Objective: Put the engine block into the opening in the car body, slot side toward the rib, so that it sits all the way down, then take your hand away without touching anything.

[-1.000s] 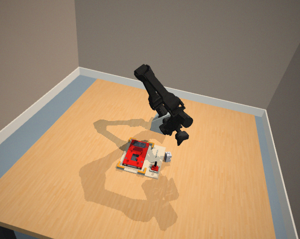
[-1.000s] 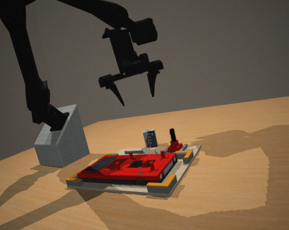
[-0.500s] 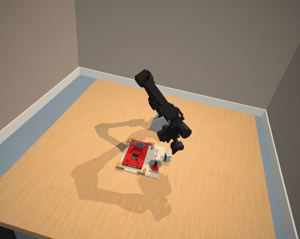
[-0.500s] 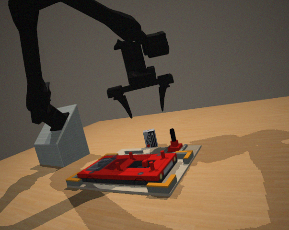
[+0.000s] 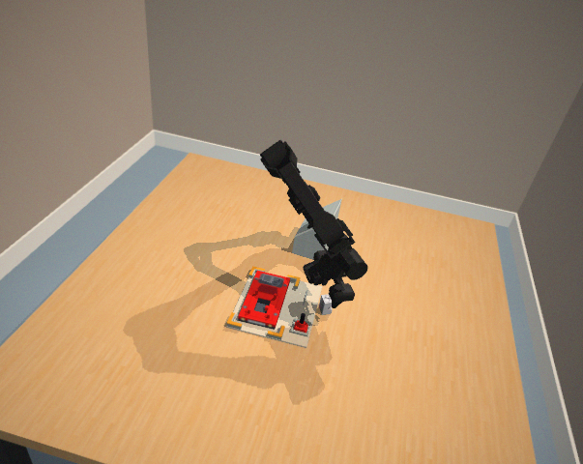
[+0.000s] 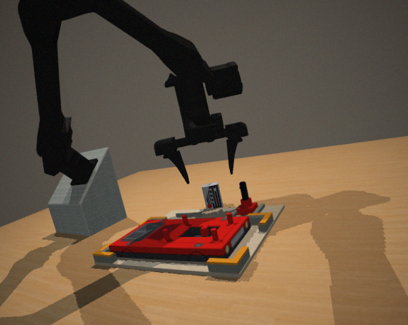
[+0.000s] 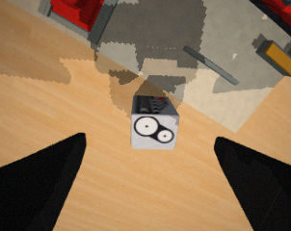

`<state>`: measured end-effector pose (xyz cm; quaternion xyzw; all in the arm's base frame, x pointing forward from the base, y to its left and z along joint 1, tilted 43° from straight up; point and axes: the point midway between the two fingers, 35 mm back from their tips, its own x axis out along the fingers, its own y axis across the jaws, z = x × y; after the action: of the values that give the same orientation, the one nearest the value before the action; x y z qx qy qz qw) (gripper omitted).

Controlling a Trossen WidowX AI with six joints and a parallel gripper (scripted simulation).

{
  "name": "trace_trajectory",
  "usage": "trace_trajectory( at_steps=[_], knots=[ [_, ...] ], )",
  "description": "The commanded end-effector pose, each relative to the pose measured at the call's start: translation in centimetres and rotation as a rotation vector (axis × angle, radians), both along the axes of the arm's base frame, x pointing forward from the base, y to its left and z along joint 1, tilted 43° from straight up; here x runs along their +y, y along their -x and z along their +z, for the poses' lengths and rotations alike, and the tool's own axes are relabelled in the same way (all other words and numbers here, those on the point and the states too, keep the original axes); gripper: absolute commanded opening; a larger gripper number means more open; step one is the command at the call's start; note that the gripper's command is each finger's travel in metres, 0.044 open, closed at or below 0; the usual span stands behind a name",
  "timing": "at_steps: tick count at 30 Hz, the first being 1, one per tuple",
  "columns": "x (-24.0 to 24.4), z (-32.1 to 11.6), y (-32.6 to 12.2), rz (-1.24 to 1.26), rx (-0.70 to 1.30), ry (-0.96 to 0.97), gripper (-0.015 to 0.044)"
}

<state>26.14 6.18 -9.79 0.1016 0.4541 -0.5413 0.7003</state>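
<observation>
The engine block point(image 5: 325, 304) point(image 6: 211, 196) point(image 7: 154, 131) is a small grey-white block standing on the table just off the base plate's edge. A face with two white discs shows in the wrist view; a dark-striped face with a red spot points toward the plate. I cannot make out its slot. My gripper point(image 6: 209, 178) is open and empty above the block, its fingers wide to either side; in the top view its tips are partly hidden. The red car body point(image 5: 276, 300) point(image 6: 176, 249) point(image 7: 286, 7) lies in the fixture, its opening point(image 5: 261, 305) point(image 6: 190, 232) empty beside a small red rib point(image 6: 205, 231).
The base plate point(image 5: 296, 340) point(image 6: 162, 267) has raised orange-topped corners point(image 6: 228, 261) point(image 7: 280, 59) around the car. A black post on a red base point(image 5: 300, 326) point(image 6: 246, 206) stands at the plate's corner. A thin grey bar point(image 7: 212, 65) lies on the plate. Red pegs rise from the car.
</observation>
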Motion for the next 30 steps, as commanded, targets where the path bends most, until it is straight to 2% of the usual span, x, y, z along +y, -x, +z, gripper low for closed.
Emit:
trace_trajectory(
  at_steps=[1, 29, 30],
  knots=[
    [-0.6, -0.5, 0.2, 0.006, 0.007, 0.006, 0.044],
    [-3.5, -3.6, 0.2, 0.006, 0.007, 0.009, 0.044],
    [-3.5, -3.6, 0.2, 0.006, 0.007, 0.009, 0.0414]
  ],
)
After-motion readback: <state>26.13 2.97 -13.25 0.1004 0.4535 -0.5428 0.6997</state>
